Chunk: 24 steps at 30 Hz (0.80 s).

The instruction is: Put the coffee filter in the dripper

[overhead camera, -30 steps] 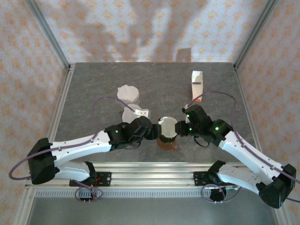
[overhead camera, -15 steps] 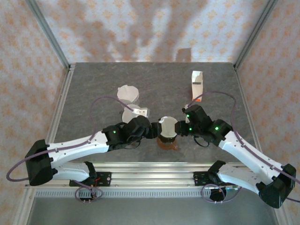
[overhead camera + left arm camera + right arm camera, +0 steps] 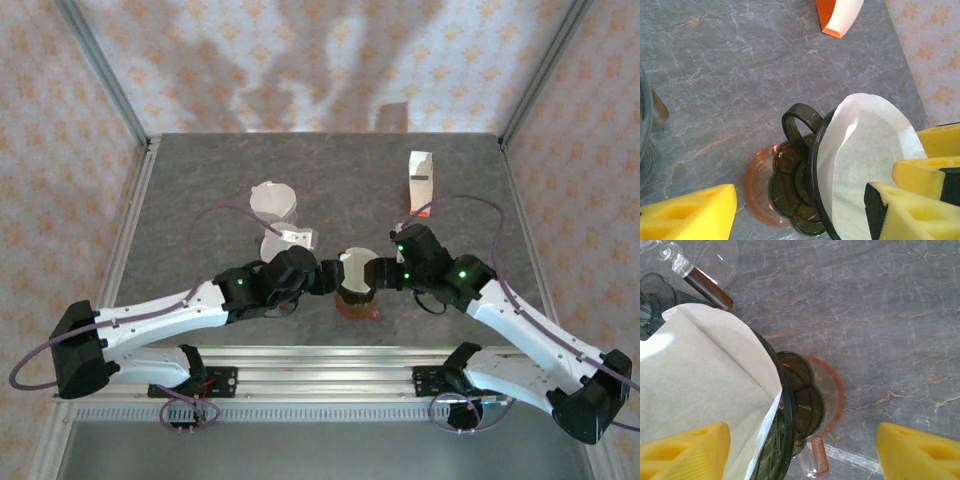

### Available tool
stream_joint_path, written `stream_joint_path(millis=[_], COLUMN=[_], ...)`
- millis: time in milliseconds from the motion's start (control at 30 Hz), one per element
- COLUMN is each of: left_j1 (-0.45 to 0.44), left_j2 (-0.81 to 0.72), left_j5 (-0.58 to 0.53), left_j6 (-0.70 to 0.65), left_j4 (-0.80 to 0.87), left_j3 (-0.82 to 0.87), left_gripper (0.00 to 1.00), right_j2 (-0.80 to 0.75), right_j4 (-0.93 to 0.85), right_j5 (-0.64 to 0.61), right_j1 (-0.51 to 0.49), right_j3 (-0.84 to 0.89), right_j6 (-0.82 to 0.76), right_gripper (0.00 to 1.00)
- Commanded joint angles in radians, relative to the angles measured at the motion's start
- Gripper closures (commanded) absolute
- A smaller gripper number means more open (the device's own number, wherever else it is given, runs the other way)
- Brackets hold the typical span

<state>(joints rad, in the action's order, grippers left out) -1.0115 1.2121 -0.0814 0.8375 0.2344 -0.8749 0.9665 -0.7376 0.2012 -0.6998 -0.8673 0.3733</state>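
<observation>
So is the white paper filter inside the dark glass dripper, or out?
In. The white paper filter lies within the rim of the dark green glass dripper, in both wrist views.

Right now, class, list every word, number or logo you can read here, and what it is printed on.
No text can be read.
The orange-and-white carton has a dark band, too small and blurred to read.
The coffee filter and dripper show no print.

Grey marbled tabletop, alu frame posts, orange-floral wallpaper walls w/ soft shadows on back.
</observation>
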Motion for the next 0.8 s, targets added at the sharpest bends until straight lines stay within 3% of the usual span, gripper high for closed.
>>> stream_joint_path(millis=[0, 167, 233, 567, 767], left_j1=[0.011, 0.011, 0.011, 0.011, 0.026], left_j2=[-0.013, -0.018, -0.023, -0.085, -0.243], left_j5=[-0.007, -0.009, -0.012, -0.026, -0.155], left_j6=[-0.005, -0.009, -0.011, -0.07, -0.153], left_j4=[0.007, 0.013, 0.018, 0.048, 0.162], left_j3=[-0.034, -0.038, -0.041, -0.099, -0.154], left_gripper=[0.3, 0.3, 0.3, 0.14, 0.06], right_j2=[-0.021, -0.03, -0.038, -0.103, -0.169], right_j4=[-0.021, -0.031, -0.04, -0.029, 0.021], right_j5=[-0.037, -0.044, -0.055, -0.079, -0.129], right_j1=[-0.007, -0.006, -0.006, -0.006, -0.006], right_j3=[-0.028, -0.047, -0.062, -0.126, -0.074], right_j6=[0.004, 0.004, 0.002, -0.004, 0.011], right_gripper=[0.21, 0.16, 0.0, 0.01, 0.01])
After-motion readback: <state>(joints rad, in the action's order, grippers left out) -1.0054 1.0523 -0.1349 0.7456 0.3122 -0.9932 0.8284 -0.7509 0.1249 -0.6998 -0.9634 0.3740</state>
